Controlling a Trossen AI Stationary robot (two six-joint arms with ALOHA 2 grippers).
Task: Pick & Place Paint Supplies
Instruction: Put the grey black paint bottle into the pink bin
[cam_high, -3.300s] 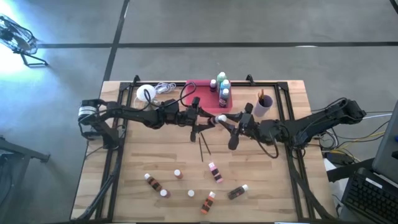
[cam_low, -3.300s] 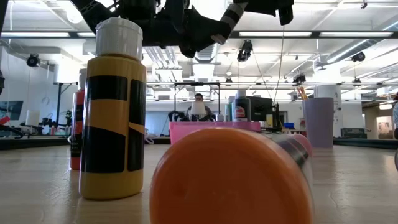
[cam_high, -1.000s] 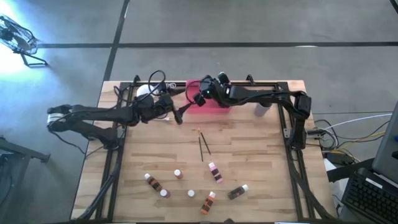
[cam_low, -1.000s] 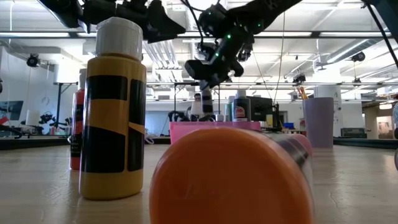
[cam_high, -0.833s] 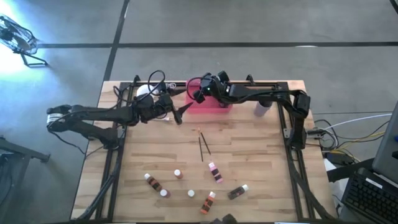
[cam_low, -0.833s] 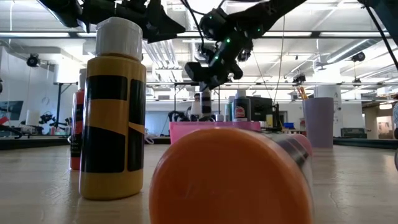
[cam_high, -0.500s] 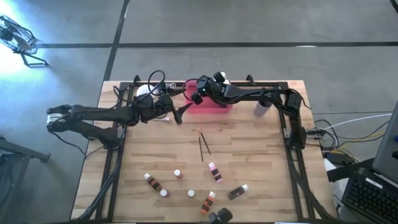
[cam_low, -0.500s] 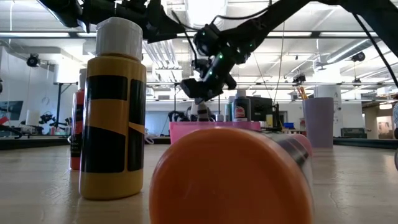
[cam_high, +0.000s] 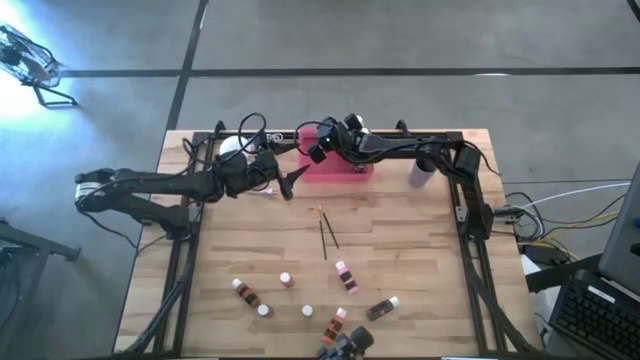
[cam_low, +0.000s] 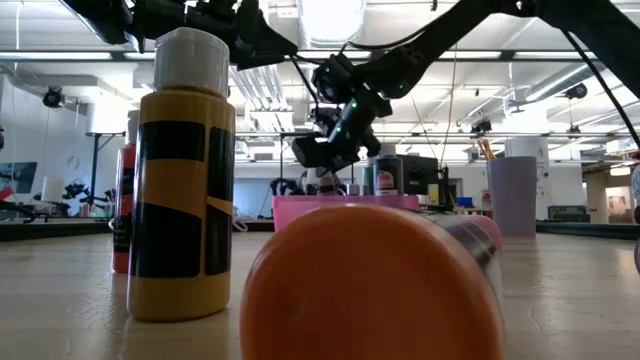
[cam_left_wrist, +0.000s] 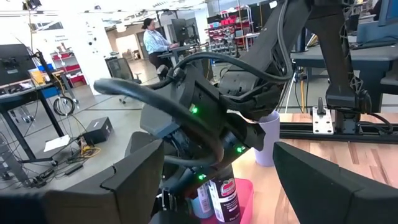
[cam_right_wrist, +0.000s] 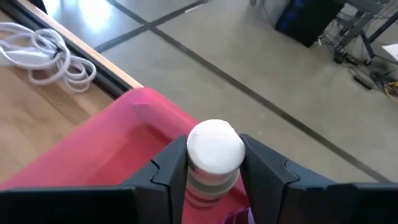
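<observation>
The bottle (cam_right_wrist: 213, 163) in the right gripper (cam_right_wrist: 211, 168) is cut off below its white cap, so its color's anyone's guess. Low view is partly blocked by a blurry orange bottle (cam_low: 380, 285), and the pink tray (cam_low: 330, 208) barely peeks over it.

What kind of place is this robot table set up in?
Likely a robotics lab or workshop: bare grey concrete floor around the wooden table, ceiling strip lights over an open hall, and cluttered workbenches with a person at one.

At the table's (cam_high: 420, 220) far edge the tray (cam_high: 312, 170) has a coiled cord (cam_high: 262, 141) to its left and a cup (cam_high: 420, 172) to its right. Two paintbrushes (cam_high: 327, 236) lie mid-table, nearer than the tray. Several small bottles (cam_high: 345, 275) are scattered along the near edge.
</observation>
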